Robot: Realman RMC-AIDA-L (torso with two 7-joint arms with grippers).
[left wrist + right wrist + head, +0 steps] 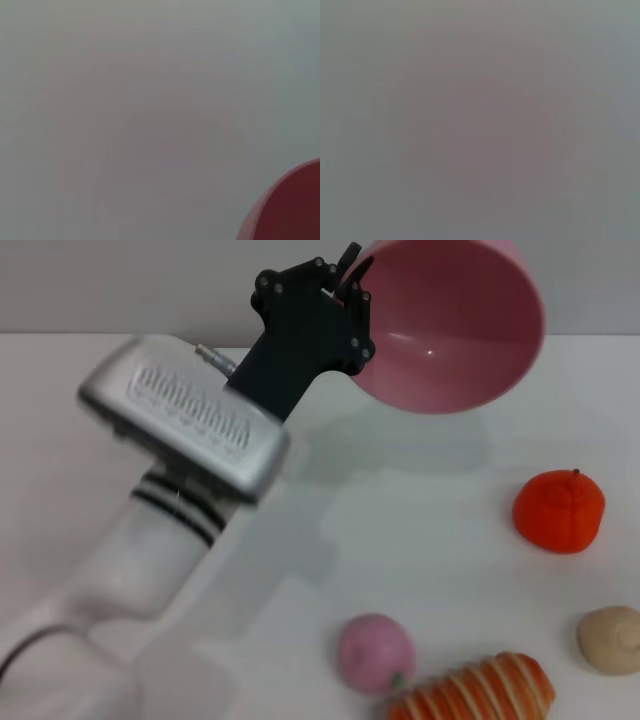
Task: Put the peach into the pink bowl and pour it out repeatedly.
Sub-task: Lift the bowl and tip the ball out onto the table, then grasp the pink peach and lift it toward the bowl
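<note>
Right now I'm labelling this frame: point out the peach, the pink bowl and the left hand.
peach (pixel 375 652), head view, upper rounded side.
pink bowl (pixel 450 320), head view, inner wall.
left hand (pixel 350 290), head view, fingertips at bowl rim.

peach on table, bowl aloft behind

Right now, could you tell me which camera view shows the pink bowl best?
The head view: the pink bowl shows almost whole, tipped, empty, raised above the table with the left pincer on its rim. The left wrist view shows only a dark red edge of it; the right wrist view shows none.
</note>
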